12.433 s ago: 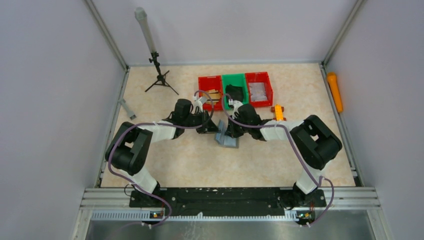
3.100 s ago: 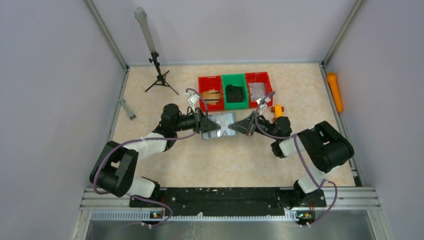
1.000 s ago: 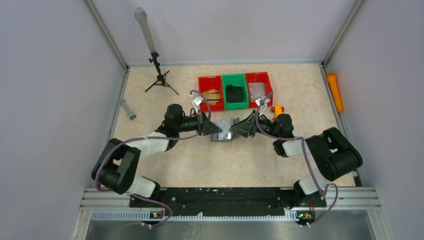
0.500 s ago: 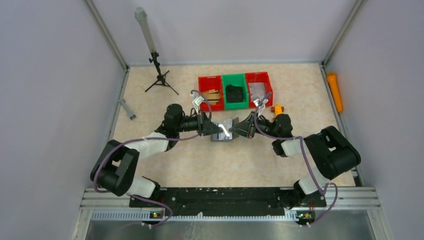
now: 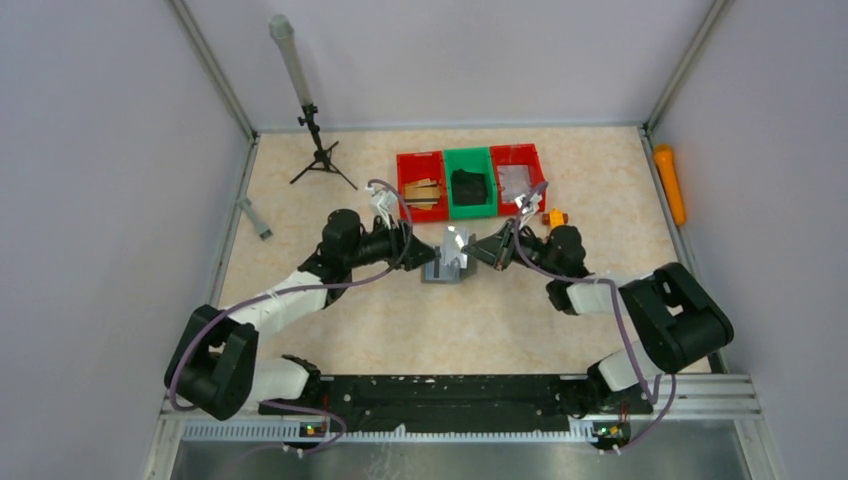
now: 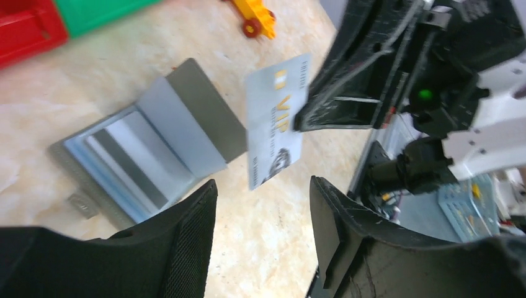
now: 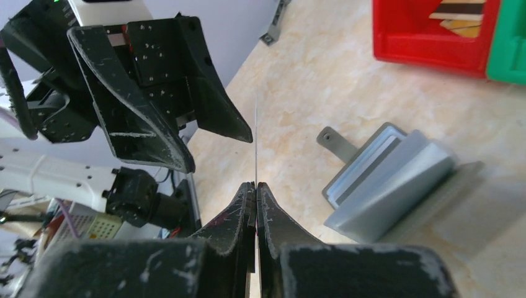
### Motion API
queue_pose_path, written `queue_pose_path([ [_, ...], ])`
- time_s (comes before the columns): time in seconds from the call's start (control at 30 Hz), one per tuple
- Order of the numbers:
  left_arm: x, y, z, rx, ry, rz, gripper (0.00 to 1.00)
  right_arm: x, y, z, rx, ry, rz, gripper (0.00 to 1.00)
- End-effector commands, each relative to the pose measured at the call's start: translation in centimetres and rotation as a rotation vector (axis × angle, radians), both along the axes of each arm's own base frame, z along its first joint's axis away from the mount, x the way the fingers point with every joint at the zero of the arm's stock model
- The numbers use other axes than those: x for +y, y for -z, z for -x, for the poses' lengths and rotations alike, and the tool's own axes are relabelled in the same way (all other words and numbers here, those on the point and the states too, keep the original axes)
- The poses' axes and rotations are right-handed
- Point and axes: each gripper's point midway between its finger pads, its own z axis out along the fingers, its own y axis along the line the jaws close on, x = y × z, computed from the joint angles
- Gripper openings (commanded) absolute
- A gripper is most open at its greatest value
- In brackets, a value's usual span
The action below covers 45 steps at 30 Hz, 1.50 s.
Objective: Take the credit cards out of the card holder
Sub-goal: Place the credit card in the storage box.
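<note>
The right gripper (image 6: 301, 121) is pinching the credit card (image 6: 275, 118) by its edge at centre frame, above the table (image 6: 260, 261). The card holder (image 6: 146, 158) is lying open beneath the grippers. The left gripper (image 6: 263, 186) is standing with fingers apart, the card beyond them.

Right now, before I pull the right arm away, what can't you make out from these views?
- Cards left in the card holder: the left wrist view is blurred and the pocket layers overlap, so no count.
- Face of the credit card: edge-on in the right wrist view; its small print is blurred in the left wrist view.
- Hold of the right gripper on the card: too small in the top view, with glare there.
</note>
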Motion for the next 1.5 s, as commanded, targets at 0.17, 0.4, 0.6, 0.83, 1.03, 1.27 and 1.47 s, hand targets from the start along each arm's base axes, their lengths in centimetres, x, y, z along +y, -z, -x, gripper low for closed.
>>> queue_pose_path([
  [0.17, 4.4, 0.8, -3.5, -0.063, -0.320, -0.191, 0.59, -6.6, -1.0, -5.5, 0.032, 0.546, 0.018, 0.00],
  [0.4, 4.5, 0.4, -3.2, -0.077, -0.323, -0.177, 0.59, -11.7, -2.1, -9.6, 0.270, 0.958, -0.058, 0.00],
  [0.6, 4.5, 0.1, -3.0, -0.085, -0.322, -0.174, 0.59, -15.5, -2.1, -13.5, 0.468, 1.310, -0.051, 0.00],
  [0.83, 5.0, 0.2, -3.2, -0.085, -0.352, -0.191, 0.59, -15.9, -2.6, -16.7, 0.538, 1.428, -0.270, 0.00],
  [1.03, 5.5, 1.5, -3.9, -0.032, -0.391, -0.237, 0.58, -15.1, -2.0, -19.7, 0.553, 1.469, -0.282, 0.00],
  [1.27, 5.9, 4.1, -5.0, 0.070, -0.431, -0.326, 0.58, -15.6, -1.2, -21.9, 0.537, 1.523, -0.315, 0.00],
  [1.47, 5.5, 5.8, -5.4, 0.137, -0.420, -0.360, 0.58, -14.6, 0.7, -24.1, 0.590, 1.520, -0.314, 0.00],
])
